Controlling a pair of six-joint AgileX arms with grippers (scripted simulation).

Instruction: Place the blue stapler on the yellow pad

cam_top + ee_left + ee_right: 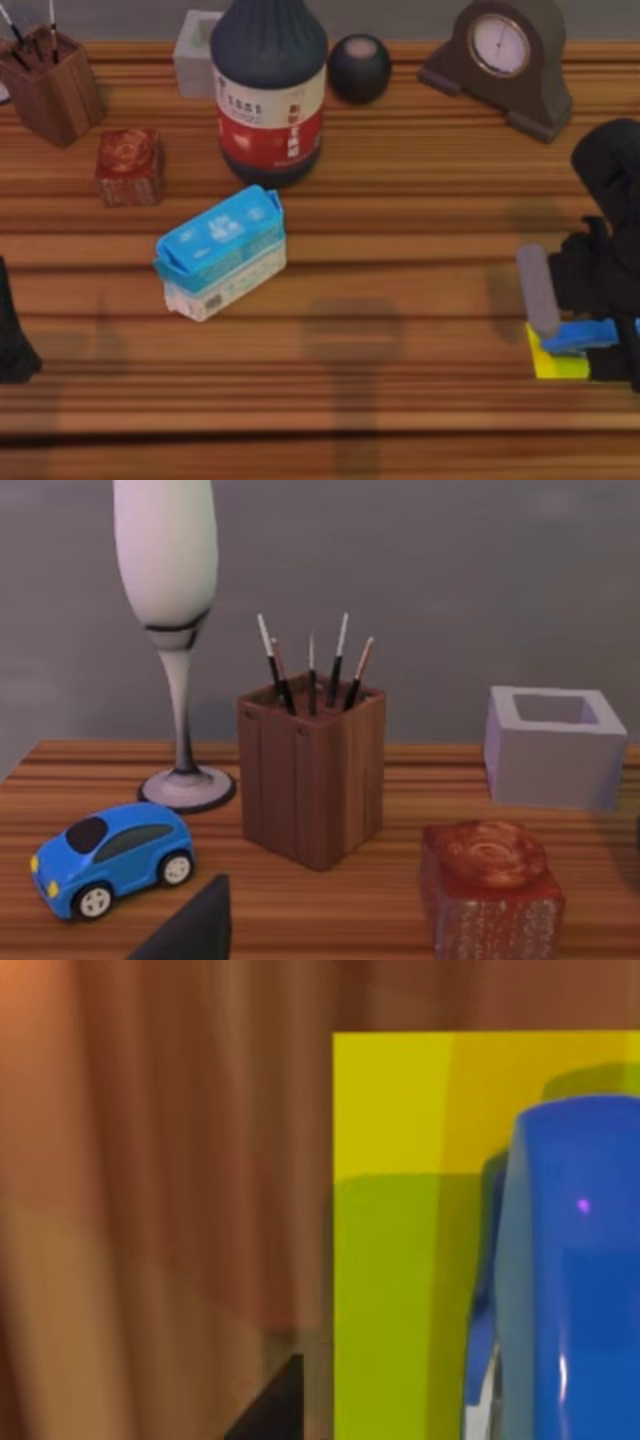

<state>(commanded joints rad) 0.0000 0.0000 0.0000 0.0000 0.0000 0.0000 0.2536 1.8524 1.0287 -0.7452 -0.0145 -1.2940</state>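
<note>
The blue stapler [578,335] lies across the yellow pad [553,364] near the table's right edge, and the grey bar [538,290] by it is part of my right gripper. My right gripper [603,332] straddles the stapler from the right. The right wrist view shows the blue stapler [575,1280] over the yellow pad [400,1260]. One dark fingertip [272,1405] stands apart from the stapler, with a strip of pad between, so this gripper is open. My left gripper [12,340] is parked at the left edge, open and empty.
A blue-lidded white box [220,252] lies mid-table. Along the back stand a dark sauce bottle [268,90], a brush holder [50,85], a red block [130,167], a pale cube [195,52], a black ball [359,68] and a clock [500,65]. A blue toy car [112,858] stands by a glass [170,630].
</note>
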